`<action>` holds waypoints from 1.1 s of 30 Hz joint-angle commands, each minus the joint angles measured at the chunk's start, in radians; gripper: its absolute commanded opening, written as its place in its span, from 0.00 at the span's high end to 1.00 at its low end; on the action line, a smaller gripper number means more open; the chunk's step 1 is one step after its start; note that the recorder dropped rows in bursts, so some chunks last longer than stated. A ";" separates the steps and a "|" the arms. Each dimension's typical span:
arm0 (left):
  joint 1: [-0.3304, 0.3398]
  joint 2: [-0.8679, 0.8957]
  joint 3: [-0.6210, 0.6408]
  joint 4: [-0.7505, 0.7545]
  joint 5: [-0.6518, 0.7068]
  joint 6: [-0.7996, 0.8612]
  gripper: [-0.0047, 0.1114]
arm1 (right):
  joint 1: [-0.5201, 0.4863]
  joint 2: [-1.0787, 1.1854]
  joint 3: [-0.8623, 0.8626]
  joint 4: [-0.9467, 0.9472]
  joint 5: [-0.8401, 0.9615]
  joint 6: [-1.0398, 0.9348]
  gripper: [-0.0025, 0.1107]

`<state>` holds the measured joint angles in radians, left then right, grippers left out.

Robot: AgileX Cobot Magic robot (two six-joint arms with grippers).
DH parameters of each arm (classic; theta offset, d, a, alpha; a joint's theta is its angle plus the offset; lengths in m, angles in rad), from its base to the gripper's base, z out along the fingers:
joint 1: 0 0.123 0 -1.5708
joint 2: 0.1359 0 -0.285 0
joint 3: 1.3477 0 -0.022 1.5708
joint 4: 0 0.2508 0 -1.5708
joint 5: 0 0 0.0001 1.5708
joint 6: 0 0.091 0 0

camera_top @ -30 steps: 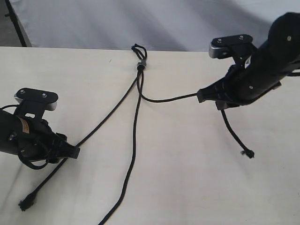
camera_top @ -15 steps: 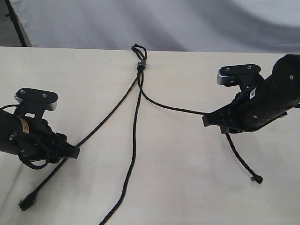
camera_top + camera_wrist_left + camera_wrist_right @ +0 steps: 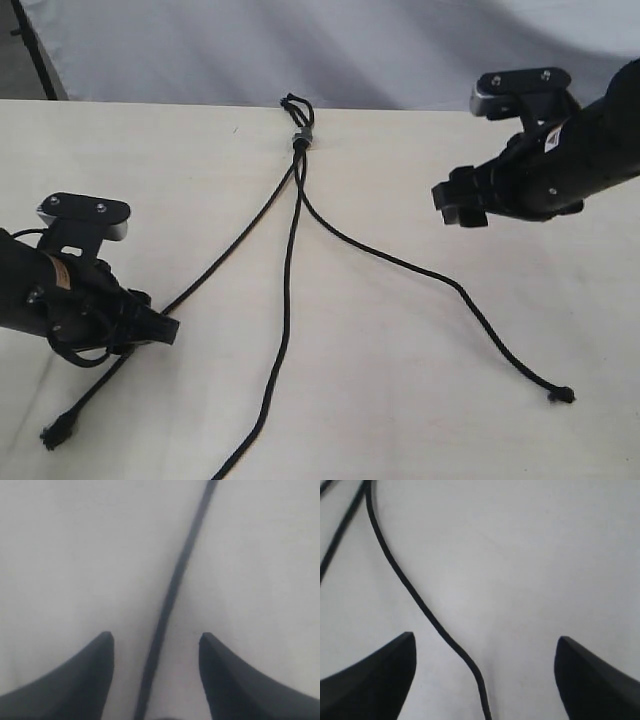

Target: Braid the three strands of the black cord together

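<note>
Right claw (image 3: 455,203) stood wide open, empty. Left claw (image 3: 156,640) was open too, straddling one strand (image 3: 172,590) without pinching it.

At lower left, bulky matte-black left arm (image 3: 40,300), tan label (image 3: 62,272) on casing, thin black cables (image 3: 75,352) looped beneath. On top, flat black plate (image 3: 85,212) with silver edge and two small screws. At upper right, matching black right arm (image 3: 590,150): small white label (image 3: 552,140), second plate (image 3: 522,85) likewise silver-edged and screwed. In wrist views, left gripper (image 3: 156,640) and right gripper (image 3: 485,640) with plain black wedge fingers (image 3: 375,675) tapering to points.
</note>
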<state>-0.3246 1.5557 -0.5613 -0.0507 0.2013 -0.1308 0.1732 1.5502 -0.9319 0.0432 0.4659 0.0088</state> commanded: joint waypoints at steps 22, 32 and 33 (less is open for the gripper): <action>-0.431 0.195 -0.243 0.020 0.043 0.015 0.53 | -0.005 -0.032 -0.017 -0.051 -0.066 -0.009 0.34; -0.431 0.260 -0.243 0.068 0.029 0.014 0.53 | -0.005 -0.032 -0.017 -0.049 -0.066 -0.009 0.34; -0.431 0.265 -0.243 0.068 0.029 0.014 0.53 | -0.005 -0.032 -0.017 -0.043 -0.068 -0.009 0.34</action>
<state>-0.7522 1.8039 -0.8016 0.0121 0.2320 -0.1157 0.1732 1.5208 -0.9463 0.0000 0.4099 0.0000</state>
